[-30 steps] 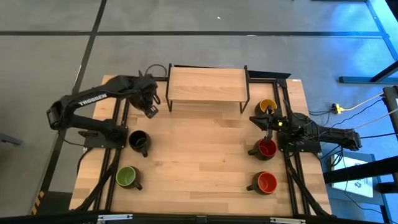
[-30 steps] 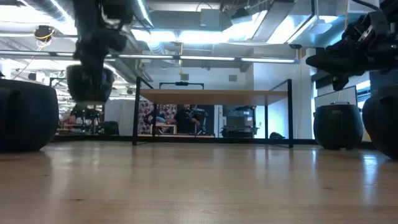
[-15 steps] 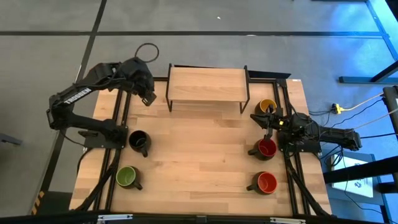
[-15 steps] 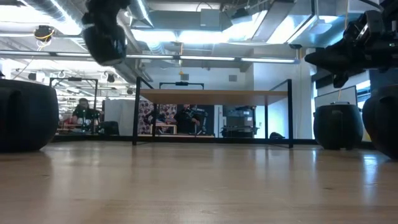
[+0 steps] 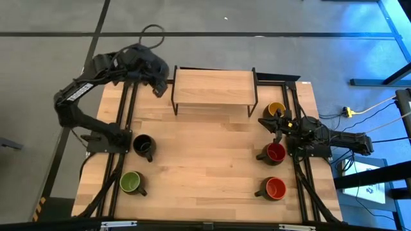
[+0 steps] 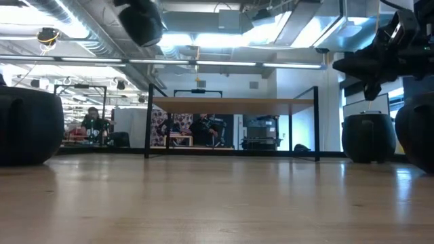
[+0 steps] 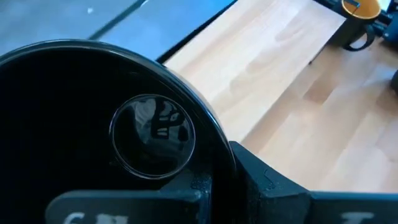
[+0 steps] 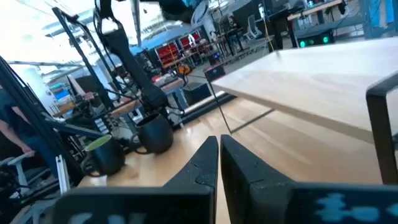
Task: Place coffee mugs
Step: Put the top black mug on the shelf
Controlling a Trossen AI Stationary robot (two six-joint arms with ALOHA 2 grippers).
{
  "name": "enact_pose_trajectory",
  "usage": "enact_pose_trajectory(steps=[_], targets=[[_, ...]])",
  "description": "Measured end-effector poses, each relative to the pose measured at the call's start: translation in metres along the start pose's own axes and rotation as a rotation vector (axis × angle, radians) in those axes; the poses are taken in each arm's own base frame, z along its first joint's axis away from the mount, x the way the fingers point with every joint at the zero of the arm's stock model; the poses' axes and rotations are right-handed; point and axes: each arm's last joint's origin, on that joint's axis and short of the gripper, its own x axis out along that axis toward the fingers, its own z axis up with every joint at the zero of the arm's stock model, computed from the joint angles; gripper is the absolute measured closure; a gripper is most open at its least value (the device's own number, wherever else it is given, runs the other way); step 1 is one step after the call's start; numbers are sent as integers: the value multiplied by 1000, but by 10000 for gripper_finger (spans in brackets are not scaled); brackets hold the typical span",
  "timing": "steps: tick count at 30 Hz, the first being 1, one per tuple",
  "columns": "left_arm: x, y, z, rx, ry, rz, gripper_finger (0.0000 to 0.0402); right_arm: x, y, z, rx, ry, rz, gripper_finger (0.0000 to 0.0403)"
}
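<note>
My left gripper [image 5: 156, 82] is raised near the table's far-left corner, beside the wooden shelf [image 5: 213, 88], and is shut on a black-inside mug [image 7: 93, 124]. That mug shows high up in the low view [image 6: 140, 20]. On the table's left side stand another black mug [image 5: 142, 146] and the green mug [image 5: 131, 183]. On the right side stand the yellow mug [image 5: 276, 109], the dark red mug [image 5: 274, 152] and the orange-red mug [image 5: 274, 188]. My right gripper [image 5: 277, 122] hovers shut between the yellow and dark red mugs, touching nothing. My left gripper holds the black mug by its wall at the rim [image 7: 219, 149]. One finger [image 7: 267, 186] lies outside the wall and the other seems to be inside the cup. The mug is lifted clear of the table, high above it and tilted.
The wooden shelf stands on black metal legs at the table's far middle, its top bare. Open tabletop [image 5: 205, 154] lies between the two groups of mugs. The arms' black frames run along the left and right table edges.
My left gripper has risen and moved toward the far edge and the shelf's left end, carrying the black mug higher. The mug stays in the hold. The right arm has kept still.
</note>
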Motion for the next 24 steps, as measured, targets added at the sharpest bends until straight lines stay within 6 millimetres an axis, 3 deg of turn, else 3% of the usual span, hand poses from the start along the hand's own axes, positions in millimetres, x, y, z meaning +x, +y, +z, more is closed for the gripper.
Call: enact_pose_trajectory(steps=[5,10,16,24], targets=[[21,-11,36,81,2,-6,378,1,0,-2,21,23,0,393],[54,-18,57,109,103,-69,378,1,-1,-2,43,28,-2,393],[96,-15,70,87,204,-105,378,1,-1,-2,44,30,-3,393],[150,-10,69,188,325,-80,378,1,-1,-2,43,31,-3,393]])
